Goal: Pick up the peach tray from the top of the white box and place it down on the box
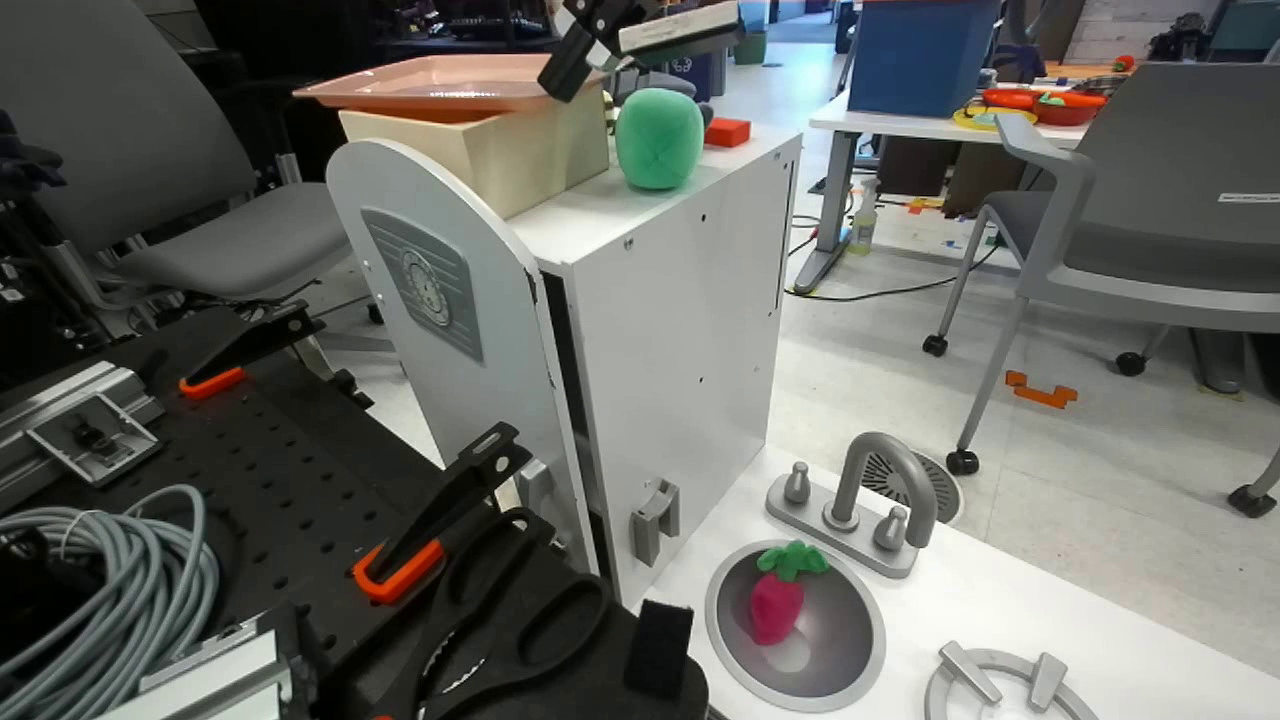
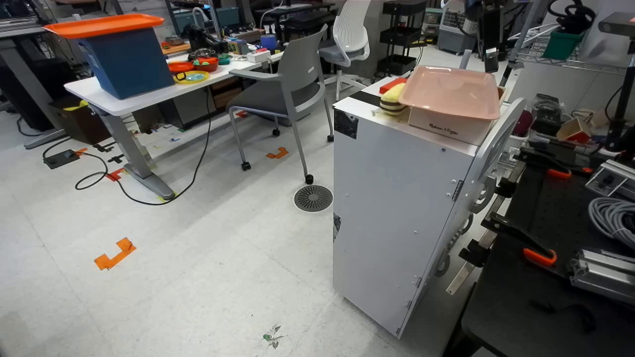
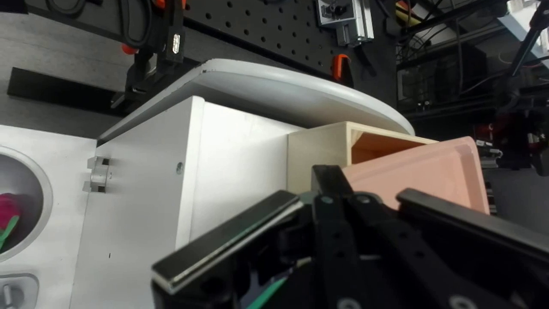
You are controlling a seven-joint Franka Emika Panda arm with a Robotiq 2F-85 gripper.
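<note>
Closest in, the slim black jaws are closed, right at a corner of the shallow, rectangular, peach-pink plastic tray point(image 2: 450, 90); nothing looks nipped between them, though one tip is hidden in the wrist view, so that's a judgement. Landmark now: the tall white box point(image 1: 680, 300) with the rounded front and grey emblem point(image 1: 424, 283). The jaws are over its top, on the side with the small grey latch point(image 1: 656, 520), and from there the tray's body runs all one way, toward the side opposite the latch. Its long axis? Too foreshortened to call. Under the tray, at the white box's emblem end, stands an open, pale wooden box point(image 1: 540, 150), a strip of its opening uncovered toward the emblem. So here's what the move hangs on: no hold on the tray, its weight on the wooden box! A lift likely lets the opposite edge dip, so slow and level looks right if the tray is raised from the wooden box it rests on. Farther out, a round green plush-looking ball point(image 1: 660, 138) sits by the white box's latch-side edge, a small red block point(image 1: 727, 132) lies beyond it, and a yellow-and-black striped plush toy point(image 2: 393, 100) sits just past the wooden box.
</note>
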